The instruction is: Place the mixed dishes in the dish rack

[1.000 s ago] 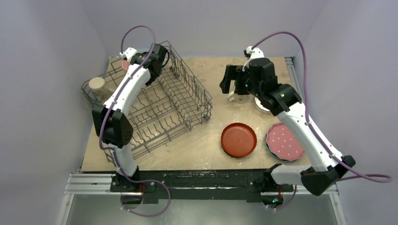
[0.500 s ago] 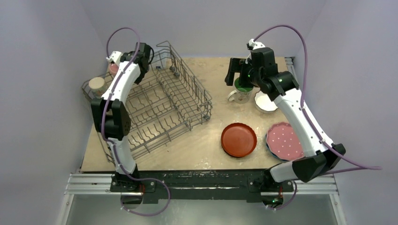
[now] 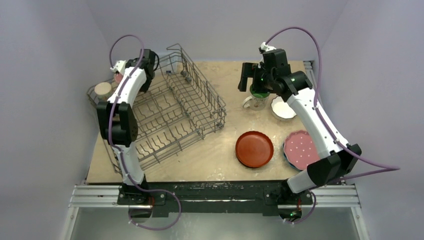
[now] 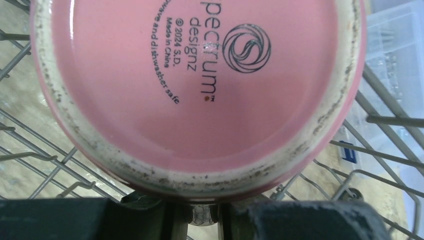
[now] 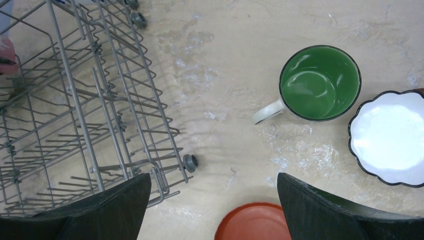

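Done: the beige mug (image 3: 103,89) sits at the left end of the rack (image 3: 175,115) — one dish in.
In hand: the pink mug (image 4: 200,85) is upside down, base to the left wrist camera, with rack wires all around it. It's at the far-left corner just beside the beige mug, and I can't tell whether it rests on the wires yet.
Left gripper (image 4: 195,217): fingers drawn nearly together under the mug's edge, pinching it as far as I can judge.
Right gripper (image 5: 212,200): fingers spread wide, holding nothing, hanging above the table by the green mug (image 5: 320,82).
Left to load: the green mug stands upright on the table, handle towards the rack, with the bowl (image 5: 390,137) just beside it. The red plate (image 3: 254,149) lies nearer the bases, and the dotted plate (image 3: 301,150) is stacked on the blue plate (image 3: 285,156), which shows only a rim. Five dishes out — early days.
Change, left: a second ago the pink mug was higher and a little to the right, and the arm has lowered it into the corner.
Change, right: the gripper was covering the green mug; it has drawn back a little toward the far edge and more of the mug shows. The dishes on the table haven't moved.
Next, I reckon: let go of the pink mug, then the right goes for the green one.
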`<state>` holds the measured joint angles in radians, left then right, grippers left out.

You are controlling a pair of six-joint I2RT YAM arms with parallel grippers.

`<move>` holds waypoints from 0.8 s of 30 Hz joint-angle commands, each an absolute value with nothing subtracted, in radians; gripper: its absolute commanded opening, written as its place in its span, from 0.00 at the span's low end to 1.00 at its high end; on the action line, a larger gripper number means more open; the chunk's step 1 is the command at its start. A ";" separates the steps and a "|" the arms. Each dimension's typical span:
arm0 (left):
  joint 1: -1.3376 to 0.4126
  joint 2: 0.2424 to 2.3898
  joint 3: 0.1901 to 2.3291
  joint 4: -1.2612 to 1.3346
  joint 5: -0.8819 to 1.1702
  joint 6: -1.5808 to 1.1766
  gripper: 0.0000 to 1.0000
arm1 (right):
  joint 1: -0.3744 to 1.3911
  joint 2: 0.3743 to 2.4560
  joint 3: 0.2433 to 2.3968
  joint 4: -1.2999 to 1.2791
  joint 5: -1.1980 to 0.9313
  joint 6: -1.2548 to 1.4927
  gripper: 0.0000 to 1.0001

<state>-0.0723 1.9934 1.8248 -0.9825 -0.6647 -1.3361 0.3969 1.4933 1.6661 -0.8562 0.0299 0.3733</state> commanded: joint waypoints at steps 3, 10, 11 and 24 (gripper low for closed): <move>-0.030 1.983 1.812 -0.919 -0.705 -1.375 0.00 | 0.388 1.493 1.715 -0.853 0.007 0.366 0.99; -0.018 2.004 1.816 -0.986 -0.725 -1.407 0.00 | 0.384 1.490 1.706 -0.853 0.004 0.364 0.99; -0.016 2.006 1.817 -0.991 -0.725 -1.406 0.00 | 0.383 1.488 1.705 -0.853 0.003 0.363 0.99; 0.026 2.095 1.871 -1.017 -0.642 -1.338 0.02 | 0.379 1.476 1.689 -0.848 0.003 0.369 0.99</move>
